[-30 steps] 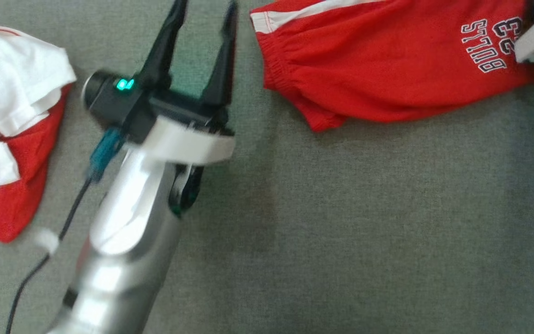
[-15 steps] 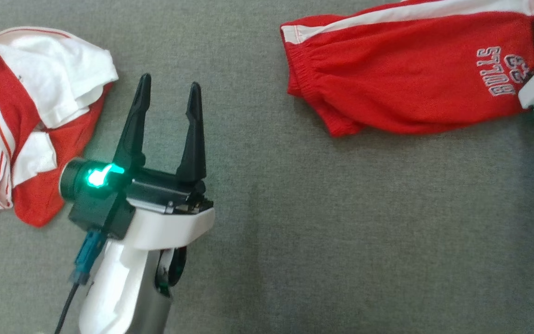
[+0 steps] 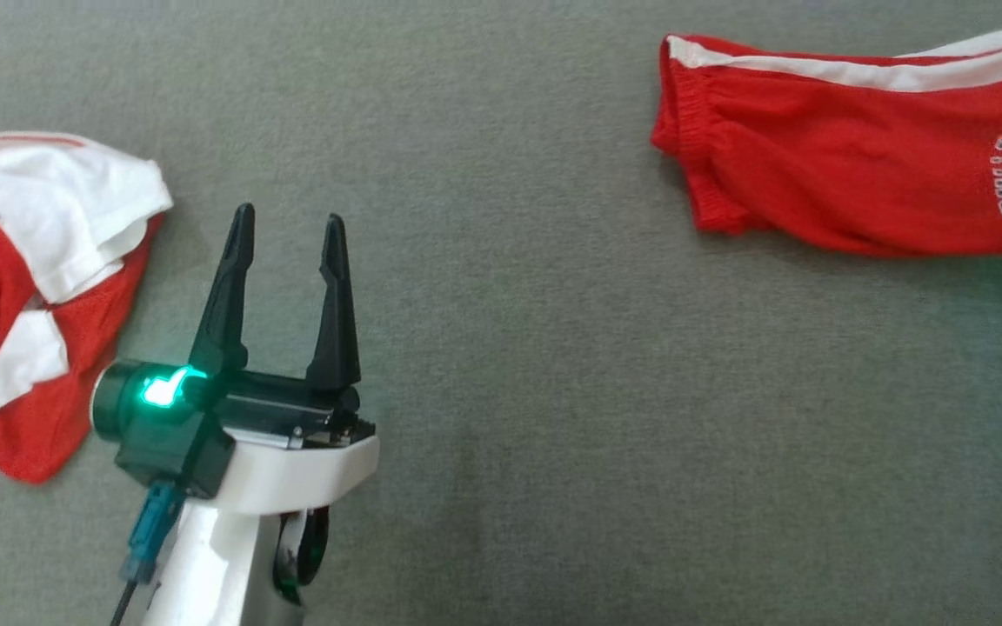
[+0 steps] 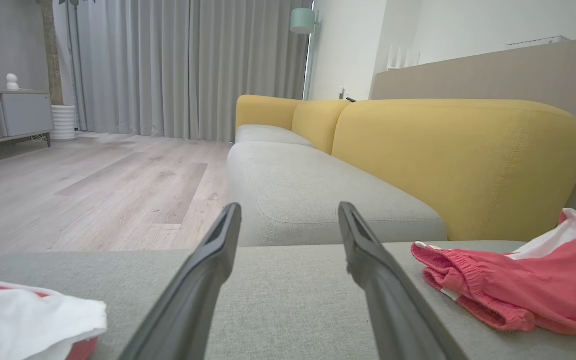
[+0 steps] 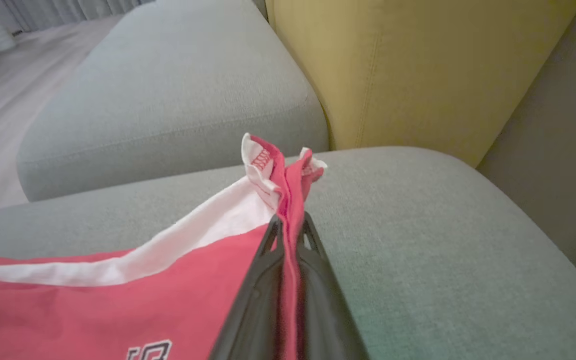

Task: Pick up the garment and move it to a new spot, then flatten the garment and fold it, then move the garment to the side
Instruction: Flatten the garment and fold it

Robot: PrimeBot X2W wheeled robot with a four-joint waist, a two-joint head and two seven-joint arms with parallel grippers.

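Note:
The garment [image 3: 858,187] is a pair of red shorts with a white side stripe and pale lettering, lying at the upper right of the head view on the grey sofa seat [image 3: 553,391]. It also shows at the right of the left wrist view as red shorts [image 4: 518,290]. In the right wrist view my right gripper [image 5: 288,227] is shut on a pinched corner of the shorts [image 5: 118,305], with a tuft of red and white fabric sticking up past the fingertips. My left gripper [image 3: 288,239] stands open at the lower left, nothing between its fingers, well left of the shorts.
A second red and white garment [image 3: 31,287] lies crumpled at the left edge, close to my left gripper. Yellow sofa backrests [image 4: 458,160] stand behind the seat. A further grey seat cushion [image 5: 168,95] and wooden floor [image 4: 93,190] lie beyond.
My right gripper has shut on the shorts' corner. The head camera has shifted, so the shorts now sit farther right and my left gripper lower in view.

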